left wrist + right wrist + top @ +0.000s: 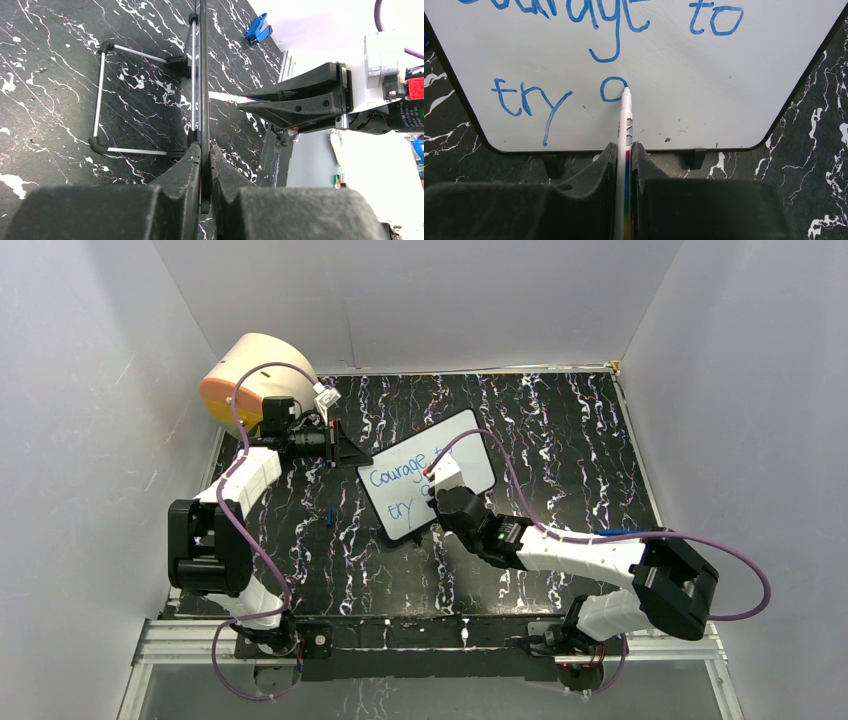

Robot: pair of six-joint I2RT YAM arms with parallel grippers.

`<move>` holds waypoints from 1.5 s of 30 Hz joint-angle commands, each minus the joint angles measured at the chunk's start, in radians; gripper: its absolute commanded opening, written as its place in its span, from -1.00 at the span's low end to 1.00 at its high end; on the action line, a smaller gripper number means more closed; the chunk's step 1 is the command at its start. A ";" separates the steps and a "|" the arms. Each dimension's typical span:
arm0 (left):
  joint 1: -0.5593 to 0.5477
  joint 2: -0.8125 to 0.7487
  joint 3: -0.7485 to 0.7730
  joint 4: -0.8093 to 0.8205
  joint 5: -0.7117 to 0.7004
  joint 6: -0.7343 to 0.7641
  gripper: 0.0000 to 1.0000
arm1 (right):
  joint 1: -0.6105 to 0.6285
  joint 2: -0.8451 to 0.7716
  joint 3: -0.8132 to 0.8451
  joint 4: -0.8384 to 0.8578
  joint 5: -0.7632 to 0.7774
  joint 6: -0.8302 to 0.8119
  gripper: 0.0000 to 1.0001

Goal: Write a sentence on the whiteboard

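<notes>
- Your whiteboard (395, 502) stands propped near the middle of the table (560, 440). Its sentence (397, 476) reads "Courage to try" plus a loop (601, 91).
- Your left gripper (205, 150) is clamped on the board's 9 o'clock edge.
- Your right gripper (624, 150) squeezes a marker (625, 120). Its tip touches that loop, at 3 o'clock from "try".

Cream-and-orange drum (255, 375) sitting upper left, at the far corner of the black white-veined mat (560, 420). 1 small blue piece (328, 515) lying left of centre. White walls (90, 390) enclosing everything.
</notes>
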 commanded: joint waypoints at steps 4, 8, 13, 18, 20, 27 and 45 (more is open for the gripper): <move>-0.009 0.036 -0.010 -0.067 -0.095 0.045 -1.00 | -0.006 -0.014 0.039 0.063 0.019 -0.018 -1.00; -0.009 0.035 -0.009 -0.068 -0.097 0.046 -1.00 | -0.005 -0.012 0.040 0.038 0.006 -0.013 -1.00; -0.009 0.035 -0.009 -0.067 -0.098 0.046 -1.00 | -0.005 -0.010 0.035 -0.012 -0.018 0.013 -1.00; -0.009 0.036 -0.008 -0.067 -0.099 0.046 -1.00 | -0.005 -0.019 0.024 -0.039 -0.028 0.026 -1.00; -0.009 0.035 -0.009 -0.067 -0.099 0.046 -1.00 | -0.006 -0.021 0.022 -0.046 -0.030 0.028 -1.00; -0.009 0.036 -0.011 -0.067 -0.103 0.046 -1.00 | -0.006 -0.022 0.020 -0.057 -0.019 0.029 -1.00; -0.009 0.033 -0.008 -0.076 -0.114 0.052 -1.00 | -0.006 -0.089 0.008 -0.030 0.033 0.018 -1.00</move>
